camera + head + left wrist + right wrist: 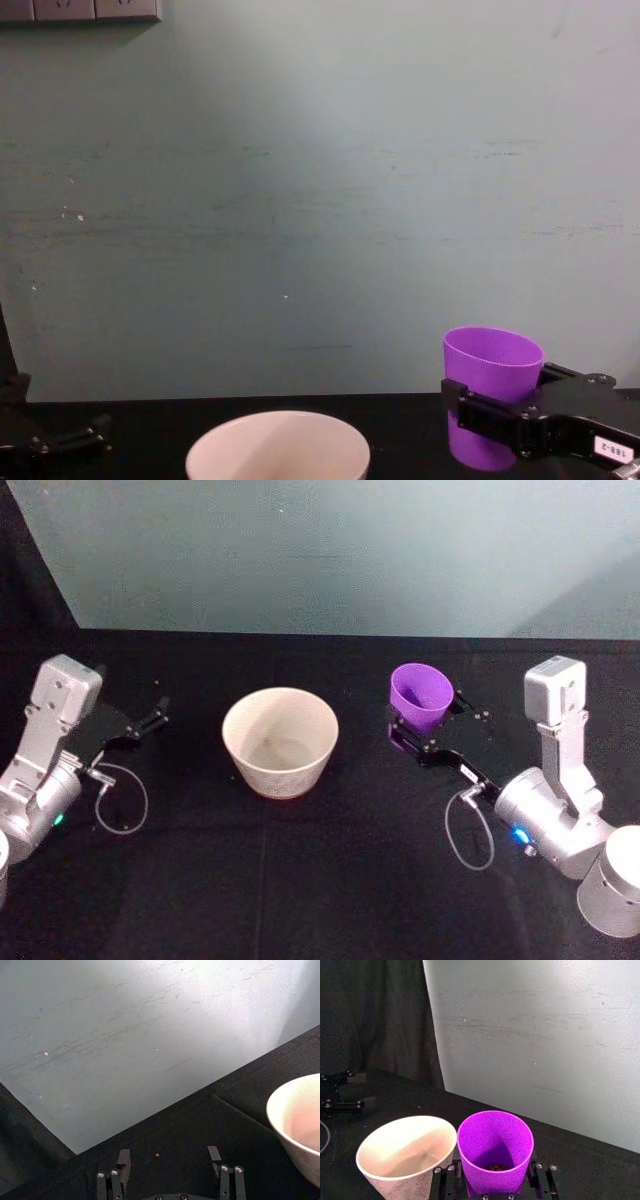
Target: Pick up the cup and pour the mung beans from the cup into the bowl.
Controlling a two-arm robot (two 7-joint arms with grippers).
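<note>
Head view: our right gripper (424, 730) clamps the cup (420, 692) upright; the bowl (282, 768) sits to its left, centred on the desk (330, 890); left gripper (155, 718) idles, fingers spread.

bowl (277, 447) cut off at chest view's lower edge, cup (492, 365) base showing below right claw (497, 402)

The counter (300, 880), draped in black cloth (it runs back to a pale wall), carries the off-white bowl (280, 742) upright near its middle.
</note>
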